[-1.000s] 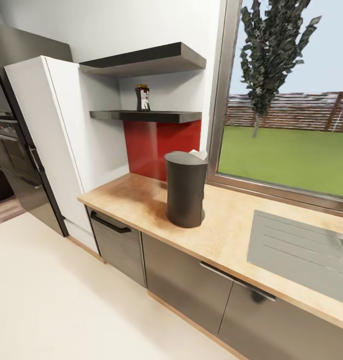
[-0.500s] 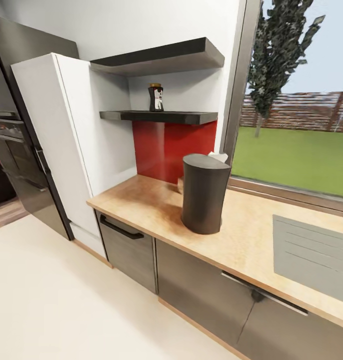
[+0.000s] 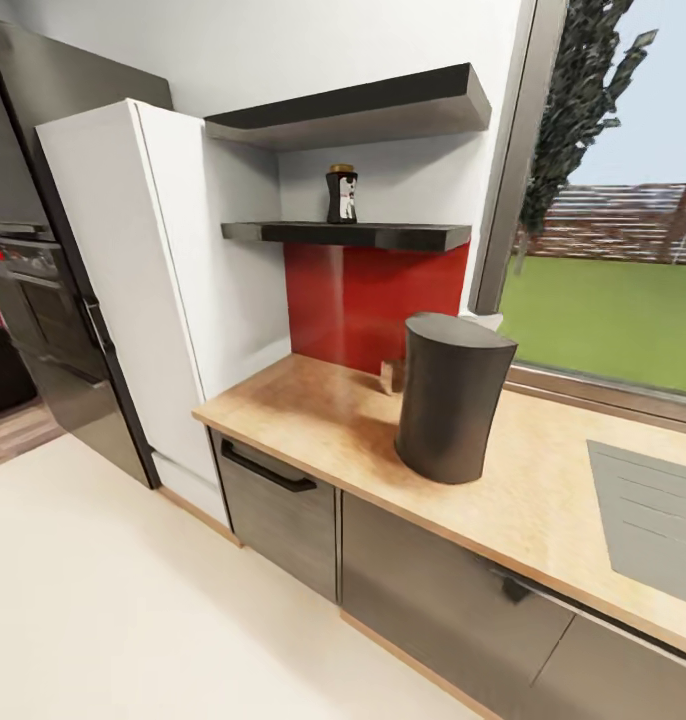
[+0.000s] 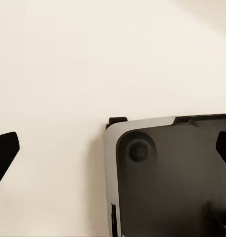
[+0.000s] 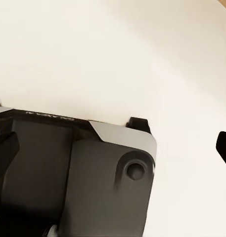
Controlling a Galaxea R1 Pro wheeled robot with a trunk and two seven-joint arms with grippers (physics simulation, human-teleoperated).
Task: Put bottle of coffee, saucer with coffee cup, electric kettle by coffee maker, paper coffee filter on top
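Claws (image 4: 113, 153) agape — matte coffee maker (image 3: 451, 398)

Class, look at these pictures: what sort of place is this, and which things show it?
A home kitchen, most likely: a long light wood-coloured countertop over grey cabinet fronts, a tall dark-grey rounded coffee maker standing on it, and a small dark jar on a thin dark wall shelf.
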